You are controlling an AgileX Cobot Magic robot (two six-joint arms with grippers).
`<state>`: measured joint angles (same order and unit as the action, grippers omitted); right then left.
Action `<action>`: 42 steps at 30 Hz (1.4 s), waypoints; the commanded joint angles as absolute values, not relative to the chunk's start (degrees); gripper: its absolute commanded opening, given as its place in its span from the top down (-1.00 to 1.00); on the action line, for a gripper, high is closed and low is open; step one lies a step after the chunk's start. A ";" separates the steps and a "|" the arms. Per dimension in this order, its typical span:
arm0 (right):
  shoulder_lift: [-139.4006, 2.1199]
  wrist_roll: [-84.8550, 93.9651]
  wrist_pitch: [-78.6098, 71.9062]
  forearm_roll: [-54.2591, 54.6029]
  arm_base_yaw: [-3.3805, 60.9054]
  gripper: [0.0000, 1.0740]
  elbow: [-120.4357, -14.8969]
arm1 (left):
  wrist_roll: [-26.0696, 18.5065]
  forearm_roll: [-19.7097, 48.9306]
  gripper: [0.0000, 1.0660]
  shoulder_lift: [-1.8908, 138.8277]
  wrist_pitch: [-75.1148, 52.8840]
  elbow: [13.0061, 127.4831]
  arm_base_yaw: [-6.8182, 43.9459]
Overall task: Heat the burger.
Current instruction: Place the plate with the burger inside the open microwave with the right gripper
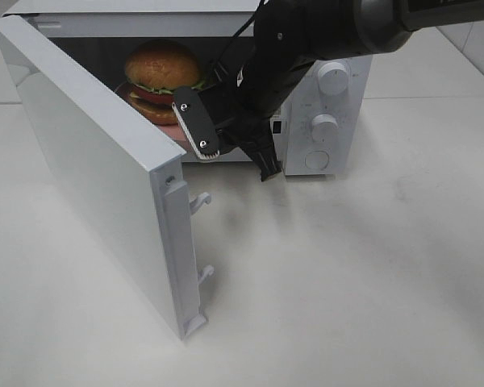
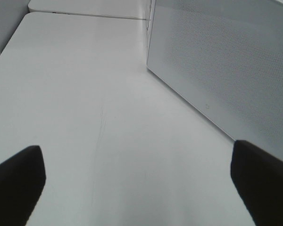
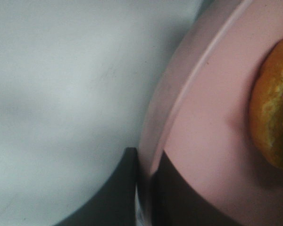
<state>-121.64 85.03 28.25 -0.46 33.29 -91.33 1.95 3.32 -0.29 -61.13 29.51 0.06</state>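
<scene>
While the right pincer [image 3: 148,165] is clamped on the rim of the pink plate [image 3: 212,122], we find the burger [image 1: 162,72] resting on that plate inside the microwave [image 1: 332,113], whose door [image 1: 89,161] stands swung wide. We see the burger just beyond the pincer's tips, close but not touching. The left pincer [image 2: 137,188] gapes open above the table [image 2: 85,94], near a dotted white panel [image 2: 226,61] and well apart from the burger.

The microwave [image 1: 343,145] was set at the back of the counter [image 1: 347,282], with its door [image 1: 89,145] swung out to the left. The burger [image 1: 161,68] was seated on the plate [image 3: 212,117] inside, and the plate's front rim was held in the right claw [image 3: 146,169].
</scene>
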 commanded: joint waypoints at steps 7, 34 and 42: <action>-123.53 82.39 28.36 -2.92 32.37 1.00 -96.31 | 2.06 3.67 -0.88 -1.20 -61.13 29.56 -0.17; -134.01 78.38 29.28 -5.61 32.37 1.00 -110.98 | 2.06 3.67 -0.88 -1.20 -61.13 29.56 -0.17; -134.36 79.87 29.16 -4.87 32.37 0.89 -110.98 | 2.06 3.67 -0.88 -1.20 -61.13 29.56 -0.17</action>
